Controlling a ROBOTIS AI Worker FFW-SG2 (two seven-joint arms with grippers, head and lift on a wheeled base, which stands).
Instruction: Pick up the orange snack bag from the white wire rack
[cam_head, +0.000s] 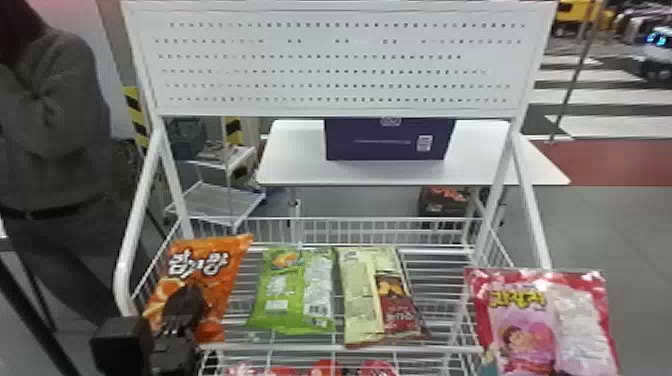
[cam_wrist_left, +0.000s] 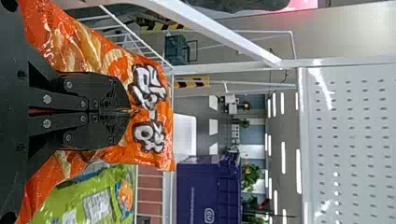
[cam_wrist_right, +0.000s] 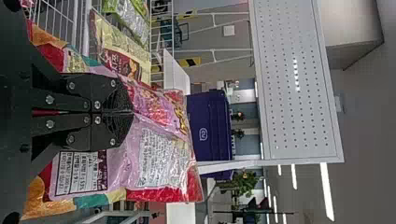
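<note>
Pinching orange snack bag (cam_head: 202, 257) in left fingers (cam_wrist_left: 105, 88), left edge of wire rack (cam_head: 360, 348); lift next. Right fingers (cam_wrist_right: 109, 91) grip pink snack bag (cam_wrist_right: 156, 156).

I can pass above the green plastic snack bag (cam_head: 285, 300), between white metal posts (cam_head: 176, 187); a white perforated panel (cam_head: 340, 49) blocks higher.

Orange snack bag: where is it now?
Head view: the orange snack bag is in the left gripper, at the white wire rack's left end, beside the green bag.
</note>
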